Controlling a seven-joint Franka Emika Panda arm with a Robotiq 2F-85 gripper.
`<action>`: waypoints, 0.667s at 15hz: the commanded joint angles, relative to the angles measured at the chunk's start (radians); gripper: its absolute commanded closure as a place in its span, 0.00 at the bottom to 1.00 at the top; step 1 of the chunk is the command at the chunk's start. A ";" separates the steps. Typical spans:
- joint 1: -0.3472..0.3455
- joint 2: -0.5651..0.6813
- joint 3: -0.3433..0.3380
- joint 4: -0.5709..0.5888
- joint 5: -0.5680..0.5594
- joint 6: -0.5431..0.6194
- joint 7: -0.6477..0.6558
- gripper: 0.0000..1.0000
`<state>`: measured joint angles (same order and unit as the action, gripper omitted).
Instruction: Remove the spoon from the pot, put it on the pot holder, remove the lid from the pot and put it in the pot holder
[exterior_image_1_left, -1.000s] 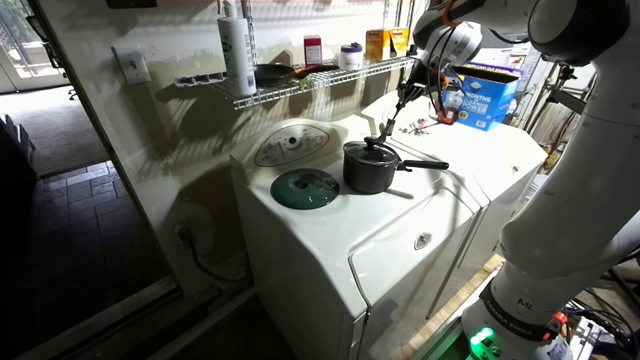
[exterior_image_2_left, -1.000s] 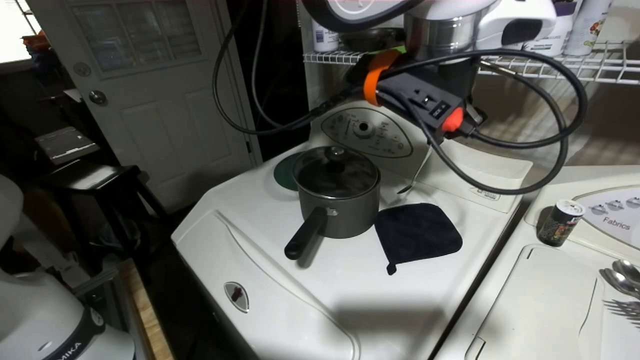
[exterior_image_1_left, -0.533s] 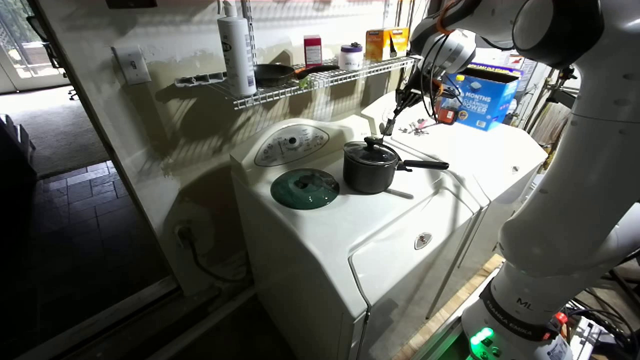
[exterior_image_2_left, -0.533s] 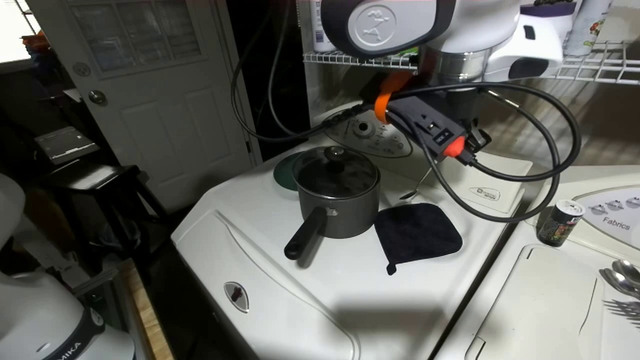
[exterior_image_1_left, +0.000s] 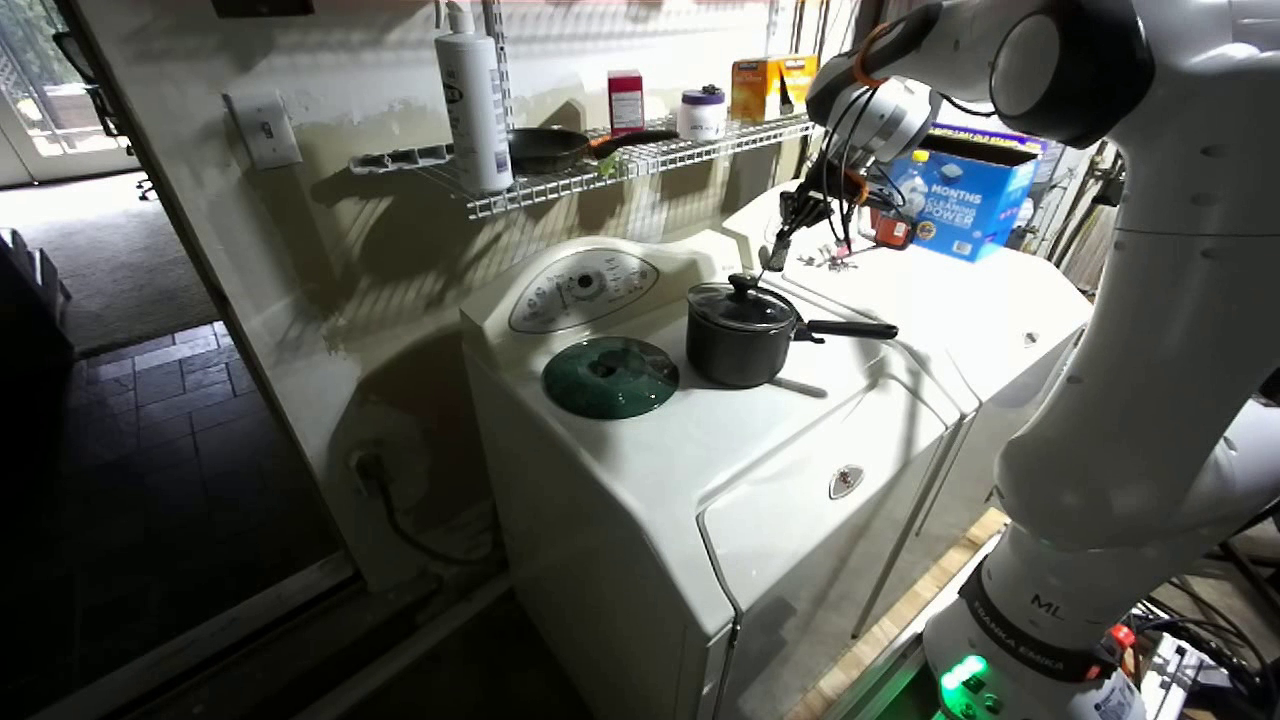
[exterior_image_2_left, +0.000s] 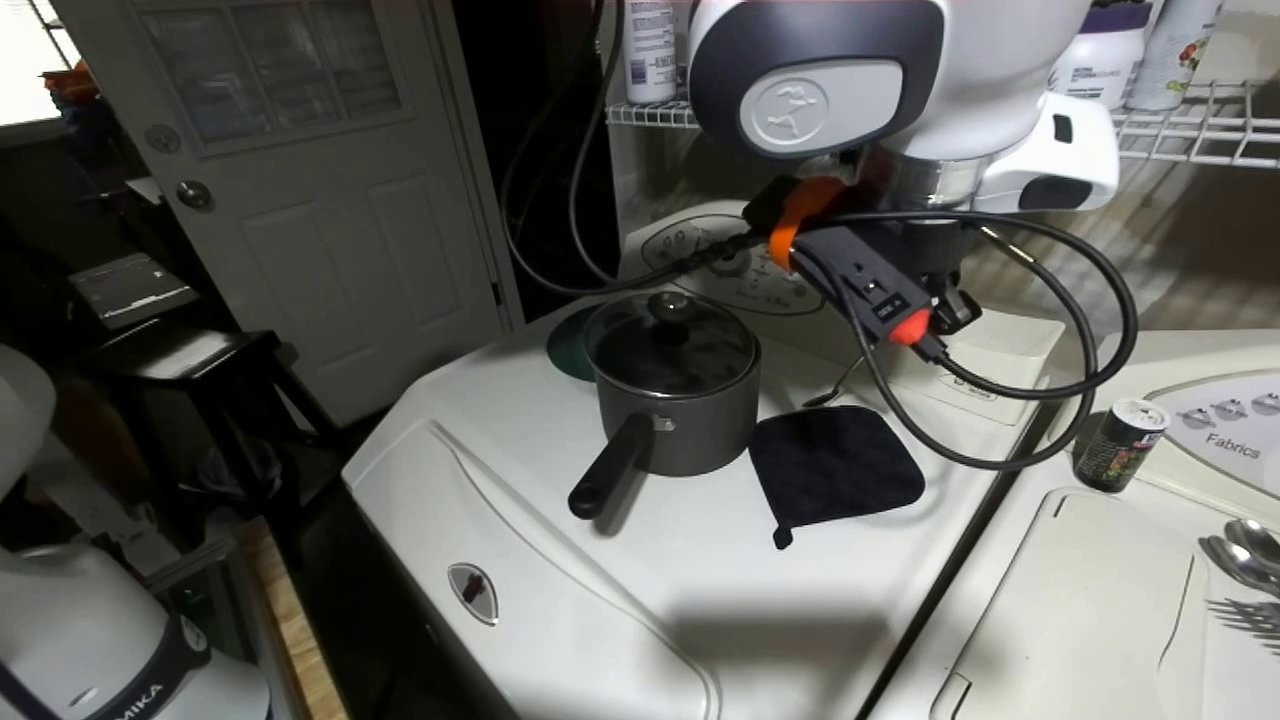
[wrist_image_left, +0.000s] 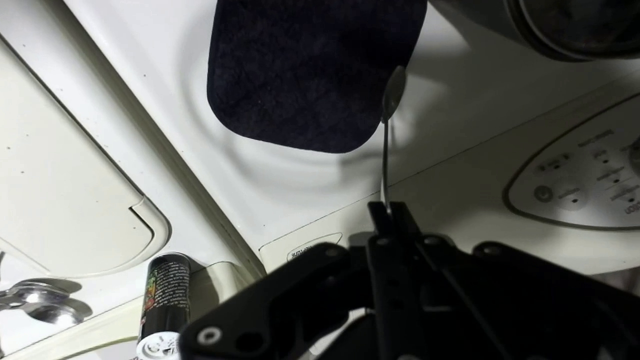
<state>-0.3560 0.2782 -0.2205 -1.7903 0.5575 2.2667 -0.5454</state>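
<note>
- In an exterior view, the green disc lies on the white machine, partly hidden.
- The pot stands upright on the machine, lid in place.
- The pot holder lies flat, just beside the pot.
- The spoon slopes bowl-down at the pot holder's edge; contact cannot be determined.
- The gripper, wrist view, stands nearly closed, clamped on the spoon's handle.

Both exterior views angle down, sharing pot; wrist view nearer, looking onto pot holder
</note>
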 joint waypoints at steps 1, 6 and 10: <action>-0.033 0.044 0.031 0.061 0.016 -0.034 0.042 0.99; -0.048 0.068 0.044 0.082 0.003 -0.050 0.076 0.99; -0.054 0.078 0.049 0.093 0.005 -0.075 0.083 0.99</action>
<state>-0.3877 0.3286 -0.1925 -1.7464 0.5575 2.2358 -0.4896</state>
